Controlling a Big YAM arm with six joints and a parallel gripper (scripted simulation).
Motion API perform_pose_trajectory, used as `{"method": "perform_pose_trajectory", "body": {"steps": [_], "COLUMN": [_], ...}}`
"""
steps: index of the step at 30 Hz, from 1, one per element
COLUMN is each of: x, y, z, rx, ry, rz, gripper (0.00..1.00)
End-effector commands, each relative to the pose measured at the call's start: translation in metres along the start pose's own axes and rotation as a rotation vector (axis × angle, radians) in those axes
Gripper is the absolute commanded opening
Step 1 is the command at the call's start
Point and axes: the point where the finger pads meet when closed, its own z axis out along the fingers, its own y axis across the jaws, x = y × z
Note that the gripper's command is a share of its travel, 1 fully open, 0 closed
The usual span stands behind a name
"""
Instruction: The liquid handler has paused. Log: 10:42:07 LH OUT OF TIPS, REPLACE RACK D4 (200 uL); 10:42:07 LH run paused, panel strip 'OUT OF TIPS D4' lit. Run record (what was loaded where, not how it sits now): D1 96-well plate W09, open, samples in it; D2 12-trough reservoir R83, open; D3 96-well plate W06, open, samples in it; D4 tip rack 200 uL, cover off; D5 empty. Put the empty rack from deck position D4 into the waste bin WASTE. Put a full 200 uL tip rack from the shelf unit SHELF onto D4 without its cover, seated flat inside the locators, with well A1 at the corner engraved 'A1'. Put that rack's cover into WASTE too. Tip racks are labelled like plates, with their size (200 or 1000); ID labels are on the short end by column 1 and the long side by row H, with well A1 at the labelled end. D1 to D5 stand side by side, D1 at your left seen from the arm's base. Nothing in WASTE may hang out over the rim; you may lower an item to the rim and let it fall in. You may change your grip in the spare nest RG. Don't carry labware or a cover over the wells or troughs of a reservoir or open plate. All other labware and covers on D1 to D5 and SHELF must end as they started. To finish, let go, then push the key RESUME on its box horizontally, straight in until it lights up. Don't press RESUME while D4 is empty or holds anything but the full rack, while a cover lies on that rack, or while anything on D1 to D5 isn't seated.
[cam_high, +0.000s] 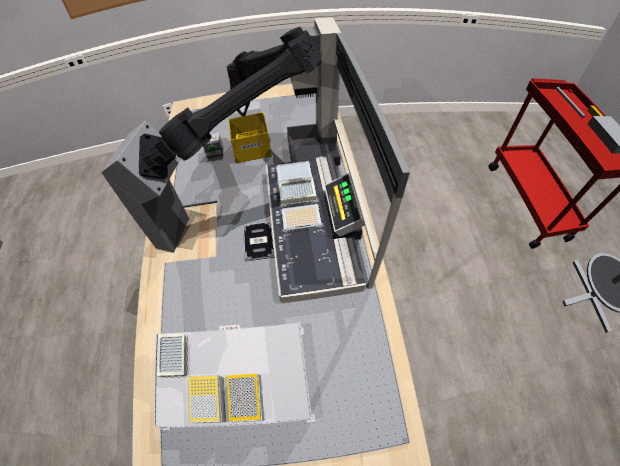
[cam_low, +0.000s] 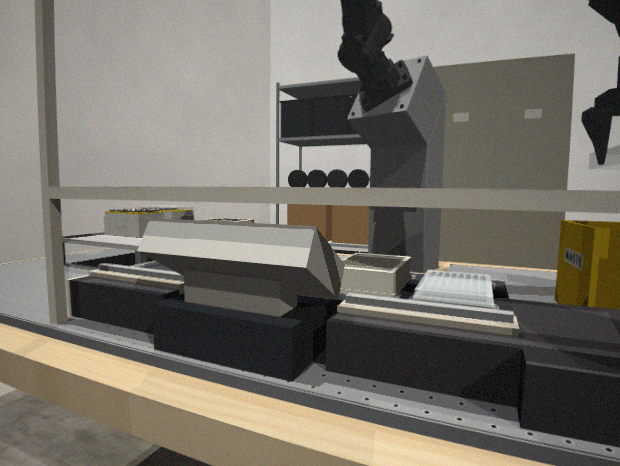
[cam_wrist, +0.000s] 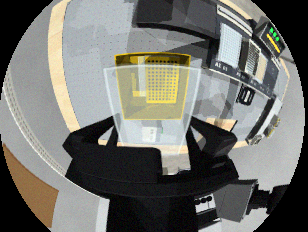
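Note:
My gripper (cam_wrist: 152, 117) is shut on a clear tip-rack cover (cam_wrist: 149, 104) and holds it high, right above the yellow bin WASTE. Through the cover I see a yellow rack (cam_wrist: 161, 82) lying inside the bin. From above, the bin (cam_high: 249, 136) stands at the back of the table and the wrist (cam_high: 240, 65) hangs over it. In the side view the fingers (cam_low: 601, 130) are well above the bin (cam_low: 588, 263). Deck position D4 (cam_high: 303, 245) is bare. The shelf unit holds two yellow racks (cam_high: 204, 398) (cam_high: 244, 397) and a white rack (cam_high: 171, 354).
D1 to D3 hold a clear plate (cam_high: 295, 172), a reservoir (cam_high: 298, 190) and a plate (cam_high: 300, 216); D5 (cam_high: 305, 273) is bare. The RESUME box (cam_high: 216, 148) stands left of the bin. The black nest RG (cam_high: 258, 244) lies beside the deck. The gantry frame (cam_high: 370, 150) and panel (cam_high: 343, 200) rise to the right of the deck.

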Motion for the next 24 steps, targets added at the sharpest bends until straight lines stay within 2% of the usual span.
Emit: {"method": "perform_pose_trajectory", "body": {"steps": [1, 2, 5, 16, 18, 19, 21, 24], "x": [0.003, -0.007, 0.002, 0.002, 0.002, 0.000, 0.001, 0.002], "y": [-0.004, -0.004, -0.003, -0.004, -0.004, 0.006, -0.002, -0.004], "z": [0.011, 0.008, 0.017, 0.036, 0.036, 0.024, 0.041, 0.046], "rx": [0.011, 0.002, 0.009, 0.010, 0.010, -0.015, 0.009, 0.010], "ry": [0.006, -0.001, 0.006, 0.007, 0.007, -0.008, 0.006, 0.007], "rz": [-0.015, 0.004, -0.013, -0.015, -0.015, -0.019, -0.012, -0.014], "gripper": [0.00, 0.00, 0.00, 0.00, 0.00, 0.00, 0.00, 0.00]}}
